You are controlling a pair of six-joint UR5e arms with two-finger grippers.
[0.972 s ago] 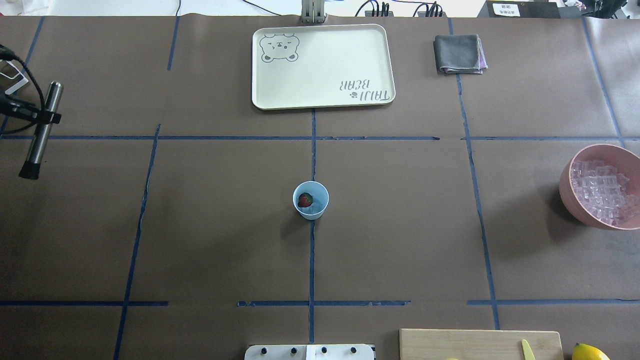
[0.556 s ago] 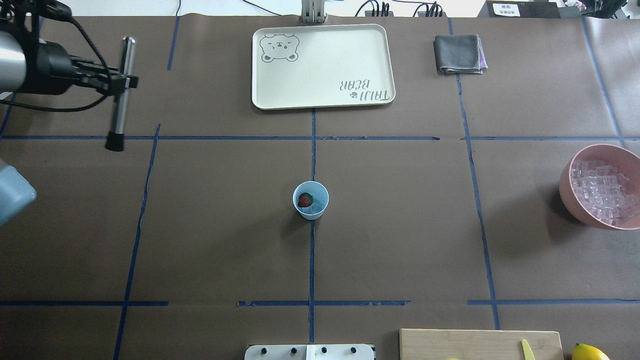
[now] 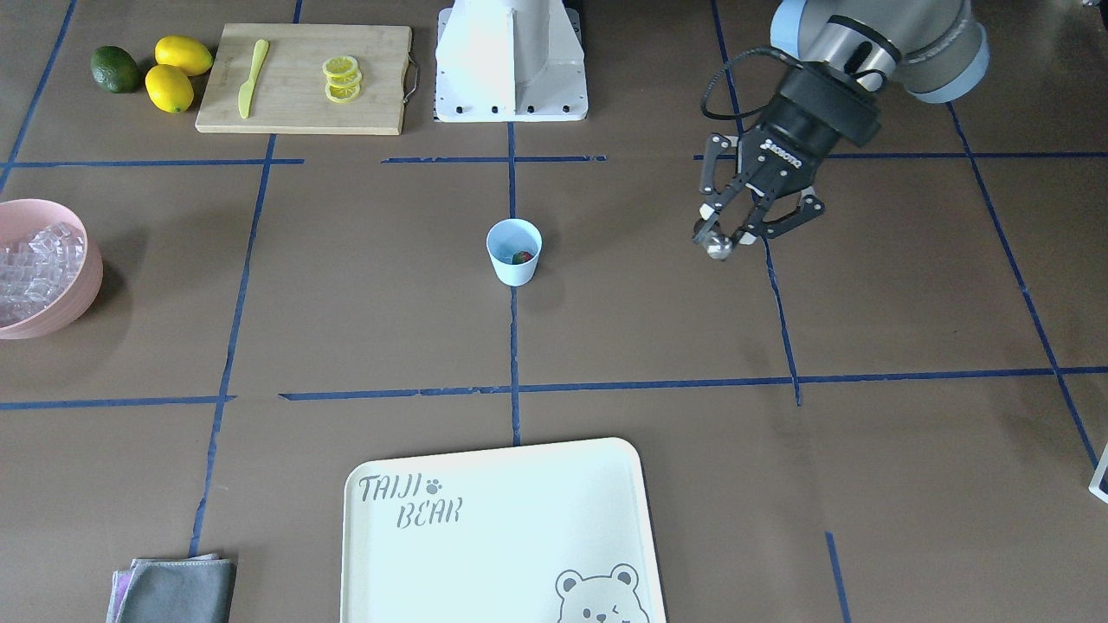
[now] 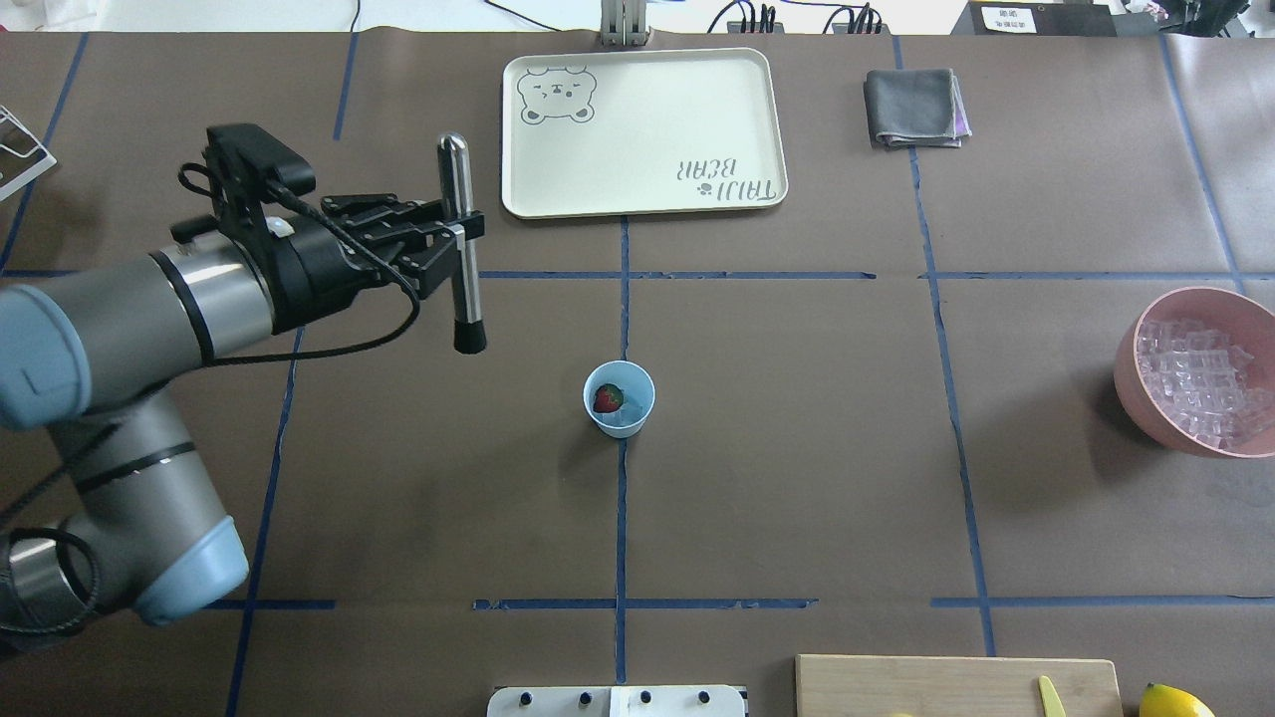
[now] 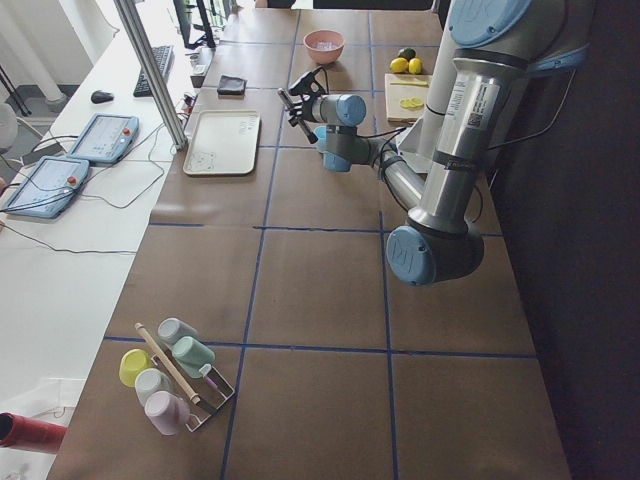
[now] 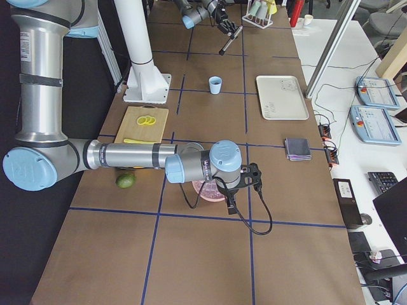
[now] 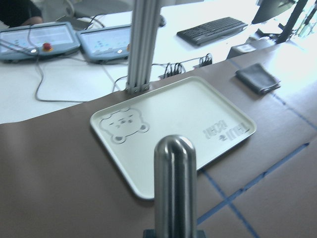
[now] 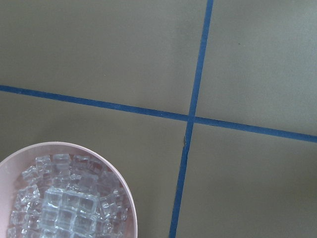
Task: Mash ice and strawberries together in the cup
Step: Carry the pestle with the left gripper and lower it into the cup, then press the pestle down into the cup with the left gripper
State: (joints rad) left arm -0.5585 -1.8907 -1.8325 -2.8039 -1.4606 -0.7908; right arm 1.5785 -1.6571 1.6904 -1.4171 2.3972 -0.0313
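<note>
The left fingers (image 4: 436, 237) gripped a steel rod (image 4: 464, 299), left of the cup (image 4: 645, 406). The cup stood mid-surface, with a strawberry (image 4: 606, 399) inside. Ice (image 4: 1200, 373) filled the pink bowl (image 4: 1128, 383) under the right fingers (image 6: 229, 203); these were open.

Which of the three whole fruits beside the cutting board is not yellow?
The dark green fruit, farthest from the cutting board; the two lemons are yellow.

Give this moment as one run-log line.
left gripper: shut on metal muddler, short of cup | strawberry: in cup | mashing: not begun
</note>
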